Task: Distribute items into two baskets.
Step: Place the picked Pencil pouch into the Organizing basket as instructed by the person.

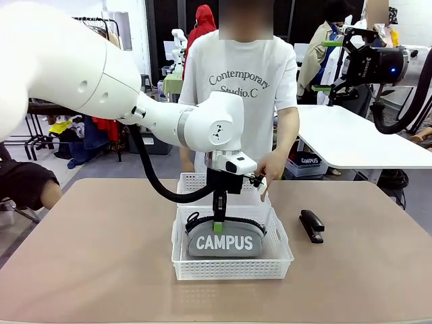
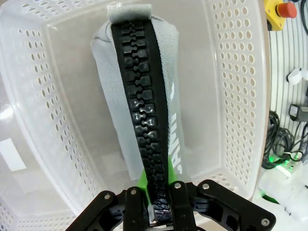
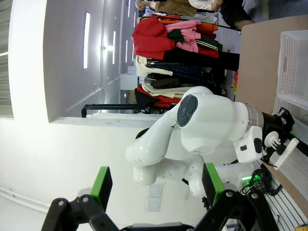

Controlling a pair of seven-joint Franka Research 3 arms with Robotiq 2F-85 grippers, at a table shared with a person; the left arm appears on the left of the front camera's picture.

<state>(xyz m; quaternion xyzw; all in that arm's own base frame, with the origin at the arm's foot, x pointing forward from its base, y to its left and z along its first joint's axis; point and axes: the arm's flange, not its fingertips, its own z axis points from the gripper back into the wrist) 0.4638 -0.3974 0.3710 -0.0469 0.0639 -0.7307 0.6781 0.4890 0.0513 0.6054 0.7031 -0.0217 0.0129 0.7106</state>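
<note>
Tan table (image 1: 101,270), pouch (image 1: 226,241) in near basket (image 1: 233,273)

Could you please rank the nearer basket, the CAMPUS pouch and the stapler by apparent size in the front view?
1. nearer white basket
2. grey CAMPUS pouch, inside it
3. black stapler
All sit at similar depth, so nearness hardly skews this.

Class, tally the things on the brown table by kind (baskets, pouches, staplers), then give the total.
white baskets: 2
grey pouch: 1
black stapler: 1
Total: 4
</note>
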